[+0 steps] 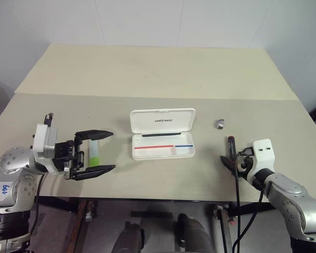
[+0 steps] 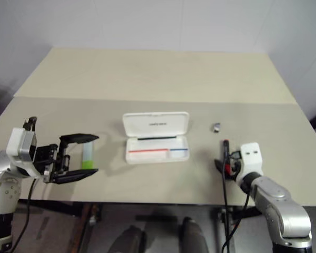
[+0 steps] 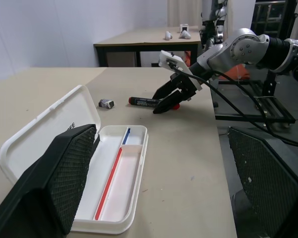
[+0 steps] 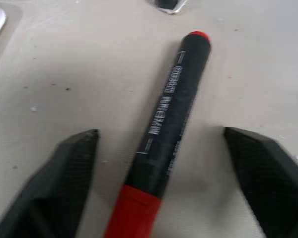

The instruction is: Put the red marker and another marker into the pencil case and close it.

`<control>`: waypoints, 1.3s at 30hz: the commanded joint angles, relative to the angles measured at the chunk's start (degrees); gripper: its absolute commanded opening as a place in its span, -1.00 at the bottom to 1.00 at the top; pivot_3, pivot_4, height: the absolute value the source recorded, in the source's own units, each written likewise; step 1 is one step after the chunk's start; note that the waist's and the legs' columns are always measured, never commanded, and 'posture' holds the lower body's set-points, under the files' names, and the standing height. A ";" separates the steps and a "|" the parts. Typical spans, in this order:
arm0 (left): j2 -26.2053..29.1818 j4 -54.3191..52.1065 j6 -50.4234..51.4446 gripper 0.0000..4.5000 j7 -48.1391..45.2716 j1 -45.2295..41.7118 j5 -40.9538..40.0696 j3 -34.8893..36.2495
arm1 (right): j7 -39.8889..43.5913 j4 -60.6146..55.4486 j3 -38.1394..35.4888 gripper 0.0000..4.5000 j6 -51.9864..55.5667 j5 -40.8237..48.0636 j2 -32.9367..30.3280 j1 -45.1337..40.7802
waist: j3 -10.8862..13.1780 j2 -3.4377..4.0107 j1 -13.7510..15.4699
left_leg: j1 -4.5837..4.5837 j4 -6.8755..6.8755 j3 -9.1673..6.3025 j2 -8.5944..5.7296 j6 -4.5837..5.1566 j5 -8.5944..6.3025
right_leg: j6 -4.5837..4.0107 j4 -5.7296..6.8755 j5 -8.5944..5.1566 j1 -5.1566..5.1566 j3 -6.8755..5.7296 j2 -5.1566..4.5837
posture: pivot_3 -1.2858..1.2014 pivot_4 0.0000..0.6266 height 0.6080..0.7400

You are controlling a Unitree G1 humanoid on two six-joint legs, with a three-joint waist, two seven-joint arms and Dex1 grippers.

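Right gripper (image 4: 159, 183) is seen lowered over the red marker (image 4: 171, 116), fingers parted on either side, not yet touching it. The marker's long axis runs straight away between them on the table (image 1: 147, 74). Left gripper (image 1: 95, 154) stands released, well apart. Beyond, the pencil case (image 1: 163, 150) lies open.

Bright, even overhead light, soft faint shadows, slightly blurred right wrist close-up
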 commanded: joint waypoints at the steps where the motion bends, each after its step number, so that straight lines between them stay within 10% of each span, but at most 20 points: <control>1: 0.41 -1.00 -0.42 1.00 0.18 -0.43 -1.34 1.19 | -3.28 3.62 -0.44 0.28 6.55 -1.64 0.51 -0.03 | -0.11 -0.17 0.15 | 0.07 0.00 0.00 0.01 0.00 0.00 | -0.07 -0.01 -0.04 0.08 0.00 0.00 | 0.03 -0.52 1.00; 10: 0.26 -0.78 -0.74 1.00 0.76 -0.58 -1.31 1.43 | -1.85 2.79 -2.28 -0.73 6.94 -1.83 -1.11 -5.27 | -0.15 -0.25 0.23 | 0.48 0.00 -0.09 0.04 -0.01 -0.02 | -0.54 -0.40 -0.31 0.66 -0.06 -0.01 | 0.03 -0.52 1.00; 29: 0.28 4.41 -3.14 1.00 0.22 -2.99 -0.87 3.05 | 24.82 -5.81 1.87 -0.73 -1.06 15.33 -12.78 -30.01 | 0.18 0.28 -1.31 | 0.00 -0.88 0.09 0.68 -0.33 -0.15 | 0.04 -0.20 0.00 -0.31 -0.03 0.67 | 0.03 -0.52 1.00; 39: 0.38 5.45 -5.18 1.00 -0.14 -0.21 -1.24 5.88 | 45.54 1.99 26.10 -0.73 -15.22 4.86 -16.84 -39.47 | 0.17 0.27 -1.39 | -0.61 -0.76 0.33 0.79 -0.46 -0.23 | -0.02 -0.14 -0.02 -1.07 -0.04 0.72 | 0.03 -0.52 1.00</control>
